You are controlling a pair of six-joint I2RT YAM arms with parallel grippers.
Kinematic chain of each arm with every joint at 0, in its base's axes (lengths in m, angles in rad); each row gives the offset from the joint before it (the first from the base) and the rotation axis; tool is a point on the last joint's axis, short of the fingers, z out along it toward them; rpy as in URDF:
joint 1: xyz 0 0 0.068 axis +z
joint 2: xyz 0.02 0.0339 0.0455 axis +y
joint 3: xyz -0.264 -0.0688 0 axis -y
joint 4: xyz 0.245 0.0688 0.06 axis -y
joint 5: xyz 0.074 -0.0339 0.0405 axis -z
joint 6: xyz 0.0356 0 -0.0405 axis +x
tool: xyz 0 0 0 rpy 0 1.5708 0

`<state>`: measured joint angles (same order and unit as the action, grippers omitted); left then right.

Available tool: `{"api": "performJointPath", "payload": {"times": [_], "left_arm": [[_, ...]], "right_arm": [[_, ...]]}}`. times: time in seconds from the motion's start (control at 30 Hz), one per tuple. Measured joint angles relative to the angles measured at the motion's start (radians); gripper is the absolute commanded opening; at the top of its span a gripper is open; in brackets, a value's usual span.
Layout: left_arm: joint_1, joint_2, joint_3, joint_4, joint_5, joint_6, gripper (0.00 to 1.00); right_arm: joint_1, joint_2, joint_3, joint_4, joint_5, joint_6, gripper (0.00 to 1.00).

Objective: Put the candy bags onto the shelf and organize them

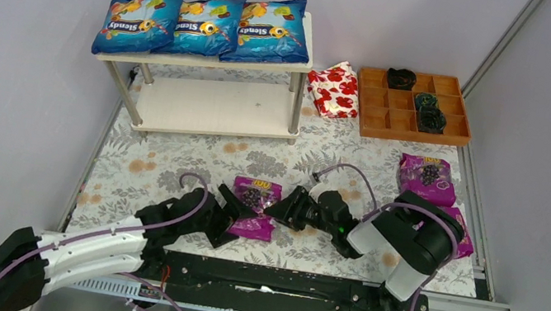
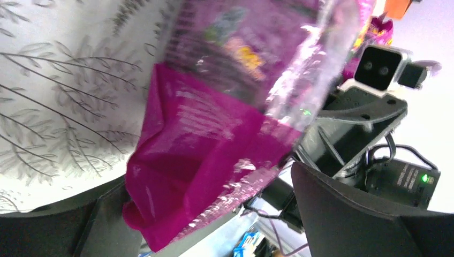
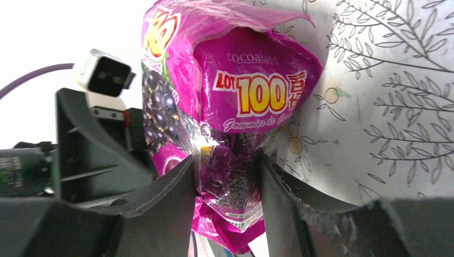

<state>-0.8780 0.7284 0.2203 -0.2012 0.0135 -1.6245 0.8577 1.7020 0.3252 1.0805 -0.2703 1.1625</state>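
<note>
The purple bag (image 1: 254, 206) is the one being worked on now. It sits on the flowery mat (image 1: 171, 160), near the front and in the middle. The right gripper (image 1: 281, 206) is at the bag's 3 o'clock side. In the right wrist view its two fingers (image 3: 176, 187) press in on the bag's bottom end from both sides, so it is pinching the bag. The left gripper (image 1: 240, 210) is at the bag's 9 o'clock side, touching the edge. Its fingers are spread wide, and in the left wrist view the bag's end lies between them without being squeezed. I cannot tell if the bag is off the mat yet.

A second purple bag (image 1: 427, 178) lies flat at about 2 o'clock from the first one. A third purple bag (image 1: 463, 234) is at 3 o'clock, mostly hidden under the right arm.

The shelf (image 1: 203, 62) stands far off at 11 o'clock. Three blue bags (image 1: 207, 25) lie side by side on its top board, filling it. That part looks done. The bottom board (image 1: 213, 104) has no bags on it.

So I think about half the job is done. All three purple bags are not yet on the shelf, and the bottom board looks like the spot for them.

A red packet (image 1: 334, 90) and a brown tray (image 1: 410, 125) sit at 1 o'clock, beside the shelf.
</note>
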Motion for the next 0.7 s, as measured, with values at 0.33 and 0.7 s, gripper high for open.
{"api": "performJointPath", "payload": {"times": [0.33,0.7], "left_arm": [[0.000,0.097,-0.050,0.157,-0.063,-0.075,0.98],[0.257,0.285,0.061,0.241,-0.022,0.113,0.98]], "right_arm": [[0.010,-0.066,-0.065,0.063,0.056,0.055,0.59],[0.016,-0.087,-0.091,0.081,0.076,0.066,0.61]]}}
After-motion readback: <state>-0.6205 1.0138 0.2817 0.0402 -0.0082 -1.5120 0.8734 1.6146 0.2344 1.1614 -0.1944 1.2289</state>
